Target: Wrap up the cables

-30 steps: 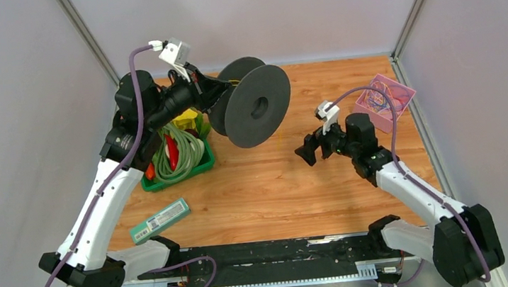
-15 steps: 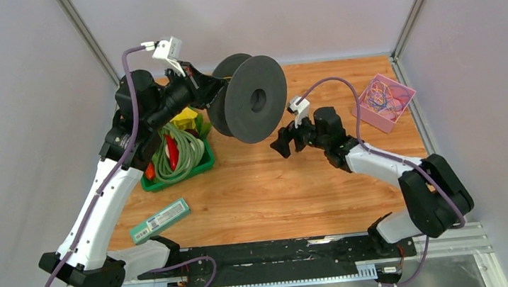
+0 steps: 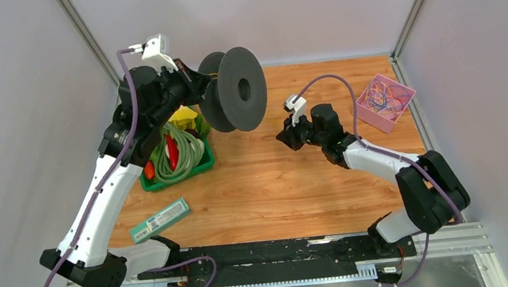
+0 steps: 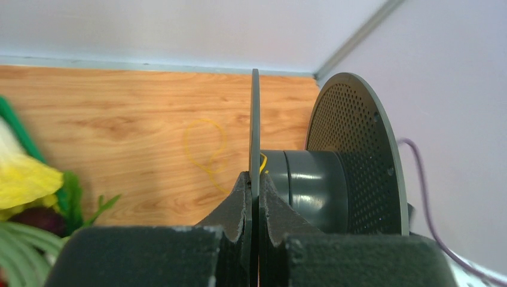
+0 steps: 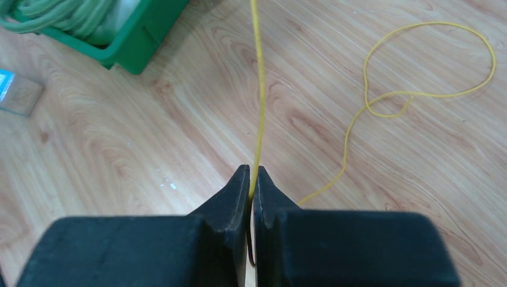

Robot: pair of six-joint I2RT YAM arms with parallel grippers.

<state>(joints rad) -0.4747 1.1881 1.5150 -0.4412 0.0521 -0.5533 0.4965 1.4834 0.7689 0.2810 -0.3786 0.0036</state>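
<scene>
A dark grey spool (image 3: 235, 92) hangs in the air at the back left. My left gripper (image 4: 254, 176) is shut on the thin edge of its near flange (image 4: 254, 119); the hub (image 4: 305, 179) and the perforated far flange lie to the right. A thin yellow cable (image 5: 259, 89) runs straight up from my right gripper (image 5: 252, 173), which is shut on it. Its slack lies looped on the wood (image 5: 430, 60). In the top view my right gripper (image 3: 285, 139) sits just right of and below the spool. More coloured cables (image 3: 382, 98) lie in a pink tray (image 3: 376, 122).
A green bin (image 3: 187, 173) with coiled pale-green long beans (image 3: 181, 151) and red and yellow items sits under the left arm. A teal box (image 3: 160, 220) lies in front of it. Grey walls close in the back and both sides.
My right gripper moved left toward the spool and closed from wide open onto the yellow cable. The left arm swung the spool a little left and turned it more edge-on.
</scene>
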